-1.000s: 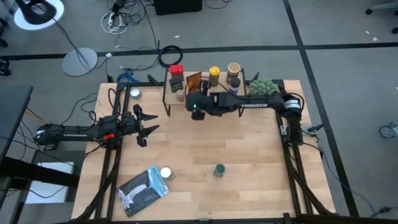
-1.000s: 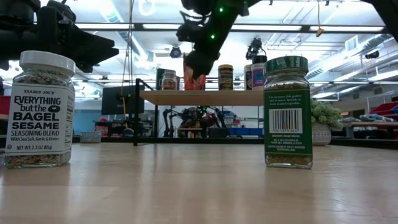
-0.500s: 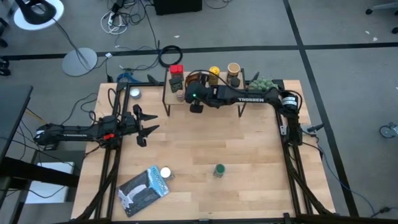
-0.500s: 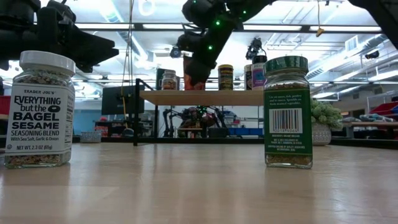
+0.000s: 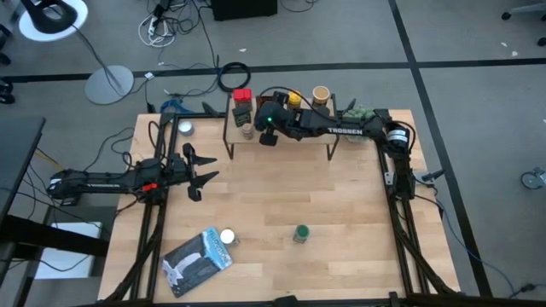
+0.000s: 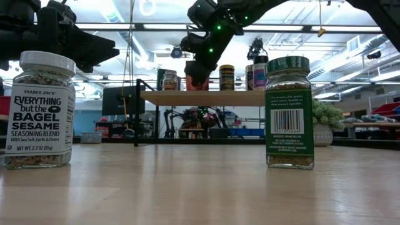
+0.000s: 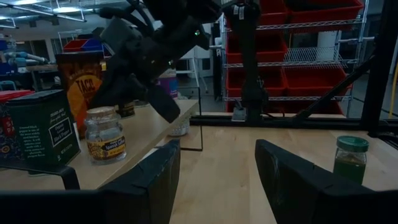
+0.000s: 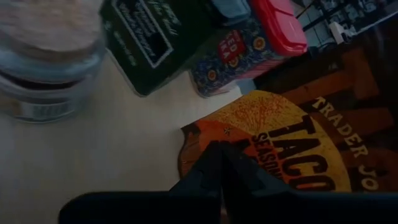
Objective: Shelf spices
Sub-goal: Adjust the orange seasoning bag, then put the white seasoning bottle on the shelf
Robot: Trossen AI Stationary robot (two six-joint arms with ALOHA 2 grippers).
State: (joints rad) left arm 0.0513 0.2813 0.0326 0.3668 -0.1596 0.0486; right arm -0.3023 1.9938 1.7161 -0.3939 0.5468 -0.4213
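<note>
From above, the right gripper is seen over the shelf, its arm hiding most of an orange packet. The left gripper is held open over the table's left side. 2 jars are left on the table: a green-capped jar and a white-capped jar.

At table height, the white-capped jar and green-capped jar are seen up close, the shelf behind.

In the right wrist view, the fingers are shut in front of the orange packet's face.
</note>
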